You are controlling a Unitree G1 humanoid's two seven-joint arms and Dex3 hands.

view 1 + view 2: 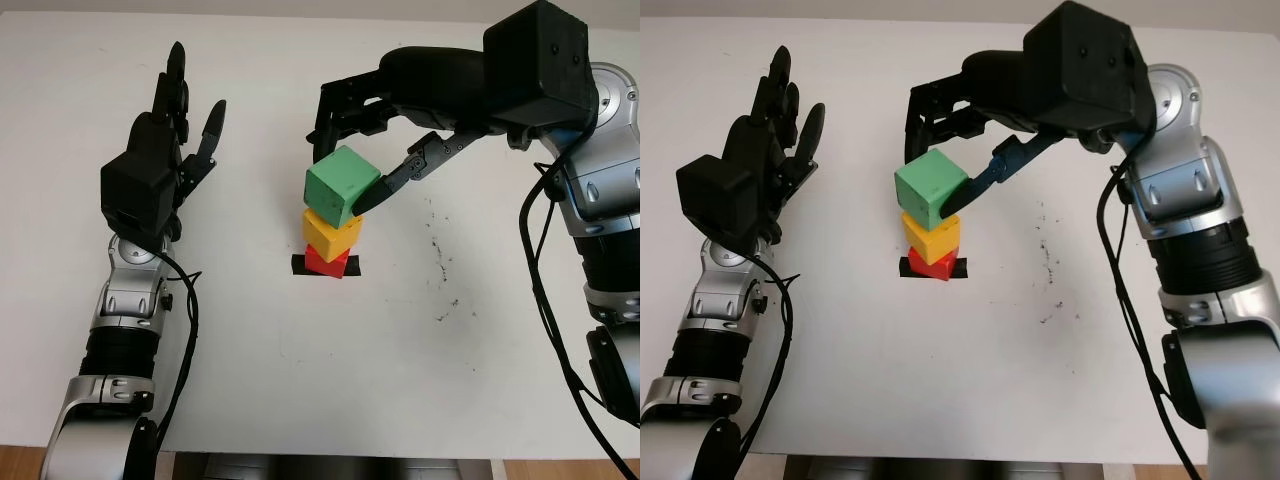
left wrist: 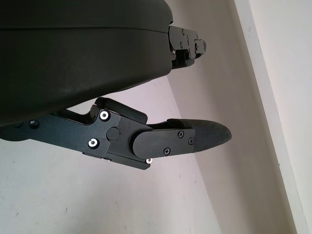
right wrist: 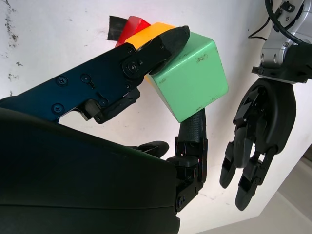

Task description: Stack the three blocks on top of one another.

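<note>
Right hand point(image 1: 352, 160) grips the green block point(image 1: 341, 185), tilted, atop the yellow block point(image 1: 332, 231); yellow sits on the red block point(image 1: 325, 262), on black tape point(image 1: 300, 266) mid-table point(image 1: 300, 380); left hand point(image 1: 170, 120) open, holding nothing, well apart.

top block point(image 1: 342, 184) on middle block point(image 1: 333, 231) on bottom block point(image 1: 325, 261) | left hand point(image 1: 160, 150) well left

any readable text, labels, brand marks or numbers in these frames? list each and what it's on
None readable.
green block, held in the right hand: plain faces, no print.
yellow block and red block under it: plain faces.
black tape on the white table: no writing.
Dark specks on the table right of the stack are smudges, not characters.
left hand, open at the table's left: no logo or label on its shell.
</note>
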